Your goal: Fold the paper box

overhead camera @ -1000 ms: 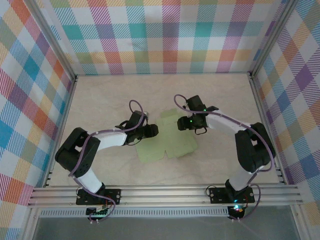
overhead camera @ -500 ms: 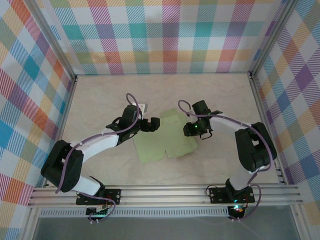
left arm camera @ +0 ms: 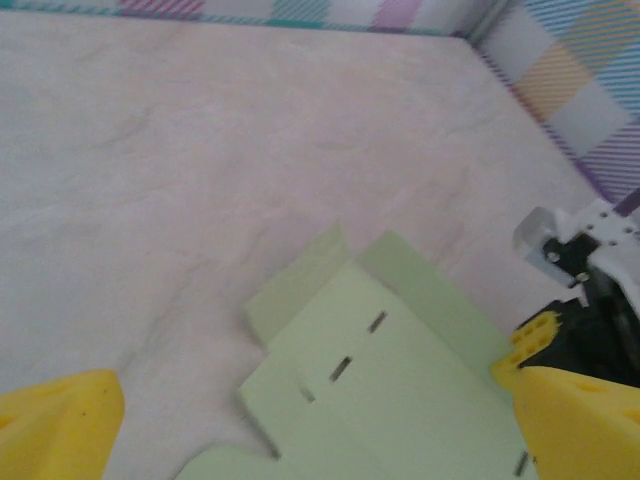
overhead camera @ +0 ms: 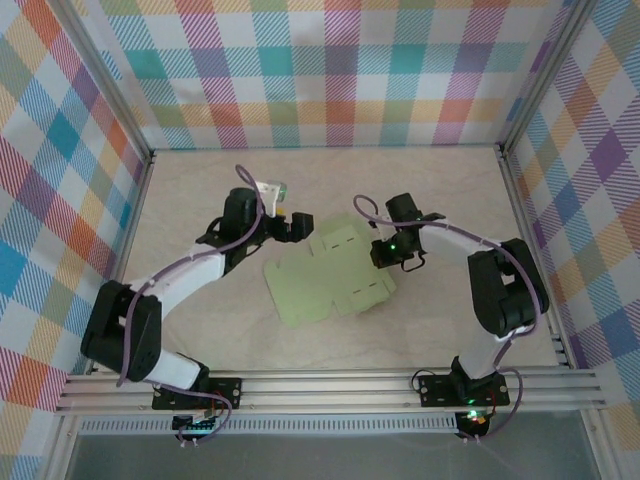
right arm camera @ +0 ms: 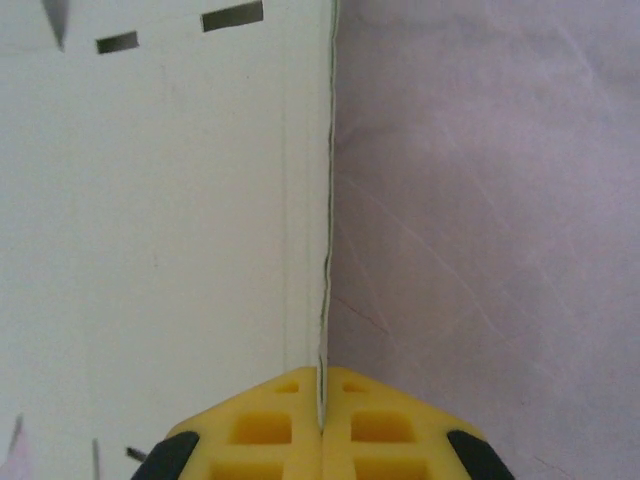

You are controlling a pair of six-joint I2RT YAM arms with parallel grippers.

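The paper box [overhead camera: 328,276] is a pale green flat sheet with slots and flaps, lying mid-table. My right gripper [overhead camera: 384,258] is at its right edge. In the right wrist view the yellow fingertips [right arm camera: 322,420] are shut on a raised edge of the paper box [right arm camera: 160,200], which stands thin between them. My left gripper [overhead camera: 297,229] hangs open just off the sheet's far-left corner. In the left wrist view its yellow fingers [left arm camera: 58,428] stand wide apart, the paper box [left arm camera: 390,380] lies below between them, and nothing is held. The right gripper [left arm camera: 585,275] shows at that view's right edge.
The table top [overhead camera: 200,190] is pale marbled. Checkered walls [overhead camera: 330,70] close the back and sides, with aluminium rails [overhead camera: 320,385] along the near edge. Bare table lies behind and to both sides of the sheet.
My left gripper has opened and risen well up, off the sheet. My right gripper has closed on the sheet's right edge.
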